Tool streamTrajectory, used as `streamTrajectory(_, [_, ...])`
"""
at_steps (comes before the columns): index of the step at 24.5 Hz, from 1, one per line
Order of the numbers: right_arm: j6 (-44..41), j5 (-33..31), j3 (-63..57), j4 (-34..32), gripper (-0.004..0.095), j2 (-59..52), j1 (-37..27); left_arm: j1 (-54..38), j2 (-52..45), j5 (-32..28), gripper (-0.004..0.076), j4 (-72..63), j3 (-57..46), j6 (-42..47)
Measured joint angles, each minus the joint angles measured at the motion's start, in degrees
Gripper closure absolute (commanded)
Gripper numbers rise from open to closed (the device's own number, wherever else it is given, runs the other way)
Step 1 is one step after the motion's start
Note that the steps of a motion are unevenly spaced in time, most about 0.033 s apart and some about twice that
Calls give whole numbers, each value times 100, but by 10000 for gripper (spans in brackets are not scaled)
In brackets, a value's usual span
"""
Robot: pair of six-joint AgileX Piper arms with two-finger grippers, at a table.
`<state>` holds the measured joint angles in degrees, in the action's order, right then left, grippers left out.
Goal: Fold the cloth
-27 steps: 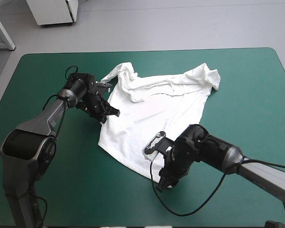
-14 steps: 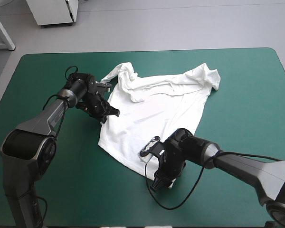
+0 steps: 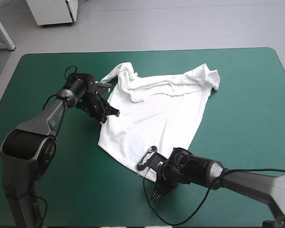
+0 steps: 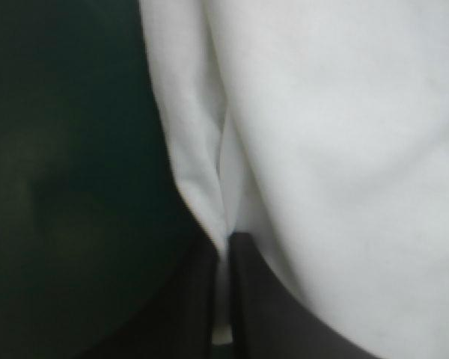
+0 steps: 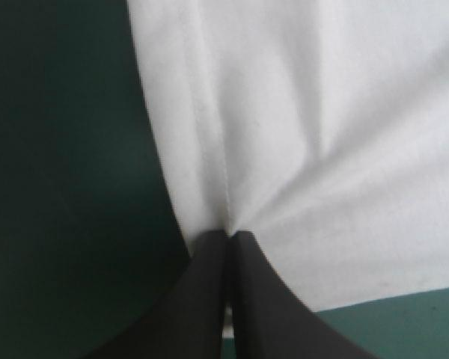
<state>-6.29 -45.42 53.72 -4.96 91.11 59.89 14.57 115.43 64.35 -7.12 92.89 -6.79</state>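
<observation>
The white T-shirt lies spread on the teal-green table, its sleeves bunched toward the far edge. My left gripper sits at the shirt's left side edge and is shut on the T-shirt, a fold of cloth pinched between the black fingers. My right gripper is at the shirt's near hem corner. It is shut on the T-shirt, the hem puckering into its fingertips.
Bare teal-green cover lies to the right of the shirt and along the near edge. The table's far edge runs just beyond the sleeves.
My right arm slid toward the near edge and left along the hem, and its fingers came together on the hem corner. The left arm stayed in place.
</observation>
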Motion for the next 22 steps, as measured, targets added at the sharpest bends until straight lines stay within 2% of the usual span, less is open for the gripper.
streamTrajectory(2, [-330,-45,24,-70,927,-126,41,0,-104,-160,733,-26,-56,-87])
streamTrajectory(4, [-739,-609,191,35,927,-258,134,6,-328,-255,733,11,-70,-124])
streamTrajectory(5, [-967,-1102,385,-30,927,-368,185,10,-581,-187,733,74,-55,-128])
streamTrajectory(10, [-1549,-2233,2039,-1282,927,-1168,213,10,-1488,480,733,382,683,-184])
streamTrajectory(13, [-1673,-2459,2708,-1866,927,-1366,213,10,-1770,652,733,399,1140,-237])
streamTrajectory(22, [-1794,-2614,4698,-3582,927,-1639,213,10,-2463,774,733,417,2722,-251])
